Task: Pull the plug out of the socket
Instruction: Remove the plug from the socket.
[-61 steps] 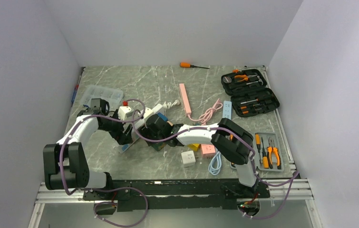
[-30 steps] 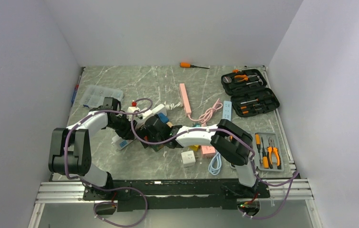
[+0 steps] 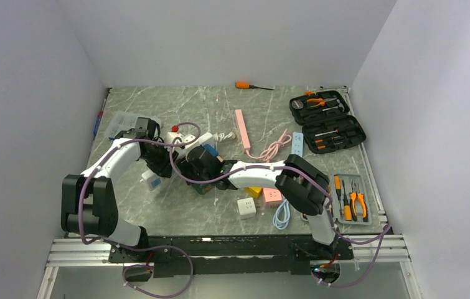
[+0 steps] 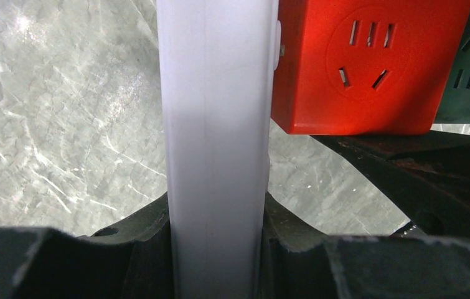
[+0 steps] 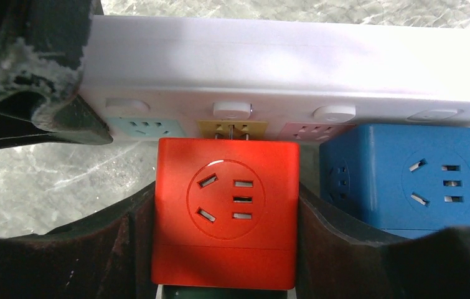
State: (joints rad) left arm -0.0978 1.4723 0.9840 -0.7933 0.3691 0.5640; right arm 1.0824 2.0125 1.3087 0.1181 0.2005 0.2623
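Change: the left jaws have closed on the white strip, and the right jaws have drawn in around the plug.
Arms: two, meeting left of centre.
Left gripper (image 4: pixel 216 249): pinches the white power strip (image 5: pixel 282 62) across its width, with a finger pressed on each long side.
Right gripper (image 5: pixel 225 249): clamps the red cube plug (image 5: pixel 226 212), with one finger flat on each side face.
Plug position: on the strip's yellow outlet, with metal prongs showing across a thin gap between cube and strip.
Cubes at the strip: three, namely the red one, one blue cube (image 5: pixel 406 180) just beside it, and one dark green cube (image 4: pixel 469 68) against the red one's far face.
Other items: one pink strip (image 3: pixel 241 131), one clear box (image 3: pixel 123 121), one open tool case (image 3: pixel 327 121), one orange screwdriver (image 3: pixel 243 85) and three loose cubes (image 3: pixel 246 207).
Edges: the white strip lies well inside every table edge, and the clear box sits near the left edge.
Open room: bare marble behind the strip and toward the near-left corner, with the right side crowded.
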